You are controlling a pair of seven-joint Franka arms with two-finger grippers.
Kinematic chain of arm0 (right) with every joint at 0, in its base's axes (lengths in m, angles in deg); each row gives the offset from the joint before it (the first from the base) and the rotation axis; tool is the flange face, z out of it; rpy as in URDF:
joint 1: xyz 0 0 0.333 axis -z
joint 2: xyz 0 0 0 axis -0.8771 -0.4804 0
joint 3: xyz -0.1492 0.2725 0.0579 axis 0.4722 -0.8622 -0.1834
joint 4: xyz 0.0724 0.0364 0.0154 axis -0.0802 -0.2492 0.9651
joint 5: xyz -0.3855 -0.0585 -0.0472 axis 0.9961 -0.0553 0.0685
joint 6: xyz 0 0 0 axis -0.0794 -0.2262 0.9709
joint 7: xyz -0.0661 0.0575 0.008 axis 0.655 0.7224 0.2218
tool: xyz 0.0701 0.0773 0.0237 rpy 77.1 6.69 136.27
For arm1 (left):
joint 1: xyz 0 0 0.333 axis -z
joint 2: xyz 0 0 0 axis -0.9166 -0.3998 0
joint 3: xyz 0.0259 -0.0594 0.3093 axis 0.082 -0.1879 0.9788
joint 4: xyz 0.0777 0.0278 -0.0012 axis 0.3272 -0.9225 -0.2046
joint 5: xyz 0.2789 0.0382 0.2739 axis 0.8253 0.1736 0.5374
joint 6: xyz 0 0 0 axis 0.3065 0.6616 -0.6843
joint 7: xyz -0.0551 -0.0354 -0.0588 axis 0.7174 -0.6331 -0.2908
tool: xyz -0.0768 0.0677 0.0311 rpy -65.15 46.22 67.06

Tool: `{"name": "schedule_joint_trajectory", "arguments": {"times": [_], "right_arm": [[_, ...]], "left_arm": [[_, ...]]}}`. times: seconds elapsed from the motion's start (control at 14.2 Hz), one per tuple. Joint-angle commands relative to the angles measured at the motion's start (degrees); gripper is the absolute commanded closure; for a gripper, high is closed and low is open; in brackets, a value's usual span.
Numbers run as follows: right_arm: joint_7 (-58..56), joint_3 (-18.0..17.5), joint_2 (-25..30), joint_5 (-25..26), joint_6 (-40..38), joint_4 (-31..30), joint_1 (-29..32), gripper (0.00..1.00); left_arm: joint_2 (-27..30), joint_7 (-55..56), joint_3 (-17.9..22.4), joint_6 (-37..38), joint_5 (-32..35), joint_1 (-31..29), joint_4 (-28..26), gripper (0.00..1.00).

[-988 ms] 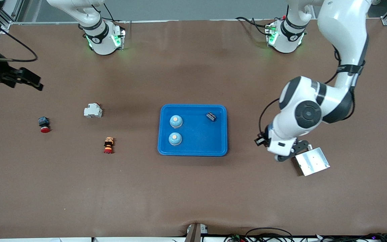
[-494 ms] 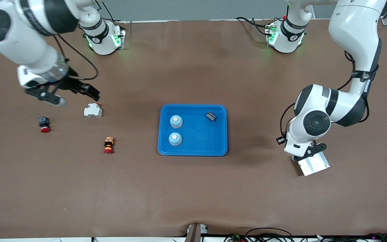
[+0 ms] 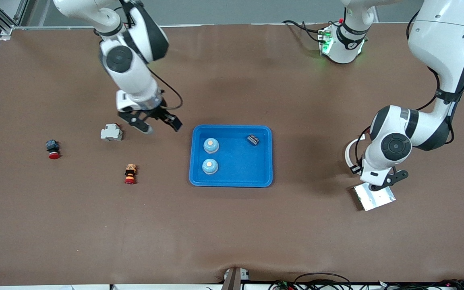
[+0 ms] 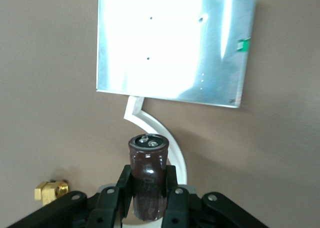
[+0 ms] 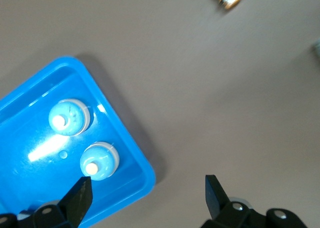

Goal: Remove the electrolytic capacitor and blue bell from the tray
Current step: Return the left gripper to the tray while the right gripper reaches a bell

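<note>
Two light-blue bells with orange buttons (image 3: pixel 211 145) (image 3: pixel 210 166) stand in the blue tray (image 3: pixel 232 182); they also show in the right wrist view (image 5: pixel 70 118) (image 5: pixel 99 161). A small dark part (image 3: pixel 253 139) lies in the tray's corner. My right gripper (image 3: pixel 159 124) (image 5: pixel 147 193) is open and empty, over the table beside the tray's edge. My left gripper (image 3: pixel 381 182) (image 4: pixel 148 203) is shut on a dark brown cylindrical capacitor (image 4: pixel 148 175), held upright just over the table at the edge of a shiny metal plate (image 3: pixel 373 198) (image 4: pixel 175 43).
A white module (image 3: pixel 111 132), a black-and-red push button (image 3: pixel 53 149) and an orange-and-red button (image 3: pixel 130 174) lie toward the right arm's end. A small brass fitting (image 4: pixel 50 190) lies by the left gripper.
The right arm has swung in from the table's end to beside the tray. The left gripper has shifted with the capacitor toward the metal plate.
</note>
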Motion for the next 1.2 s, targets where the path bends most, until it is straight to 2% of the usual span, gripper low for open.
{"name": "schedule_joint_trajectory", "arguments": {"times": [0.0, 0.28, 0.35, 0.42, 0.49, 0.71, 0.92, 1.13], "right_arm": [[6.1, 0.8, -7.7, 0.1, 2.3, 4.7, -3.3, 0.00], [13.1, 1.0, -15.9, 1.7, 3.2, 10.8, -6.8, 0.00], [14.6, 1.0, -17.3, 2.4, 4.0, 11.6, -7.1, 0.00], [15.7, 1.0, -18.8, 2.8, 4.6, 12.6, -7.5, 0.00], [16.0, 1.0, -20.2, 2.8, 4.7, 13.7, -7.8, 0.00], [16.4, 1.2, -23.1, 2.8, 4.6, 16.7, -7.8, 0.00], [17.9, 1.4, -26.1, 2.9, 4.7, 19.4, -7.9, 0.00], [18.8, 1.4, -29.0, 3.9, 4.9, 21.4, -8.1, 0.00]], "left_arm": [[1.2, -0.6, -0.7, -3.7, 2.9, -2.6, -4.7, 1.00], [1.5, -0.6, -0.8, -4.0, 4.7, -5.0, -8.2, 1.00], [1.6, -0.6, -0.8, -4.0, 4.7, -5.1, -8.6, 0.95], [1.3, -0.6, -0.8, -3.9, 4.7, -5.2, -8.5, 0.53], [1.1, -0.6, -0.8, -4.0, 4.7, -5.2, -8.4, 0.01], [2.4, 0.2, -2.1, -3.4, 3.8, -4.8, -6.0, 0.00], [2.8, 2.6, -7.8, -0.1, 2.4, -4.7, -1.6, 0.00], [2.0, 10.7, -14.6, 1.8, -0.9, -3.9, 2.5, 0.00]]}}
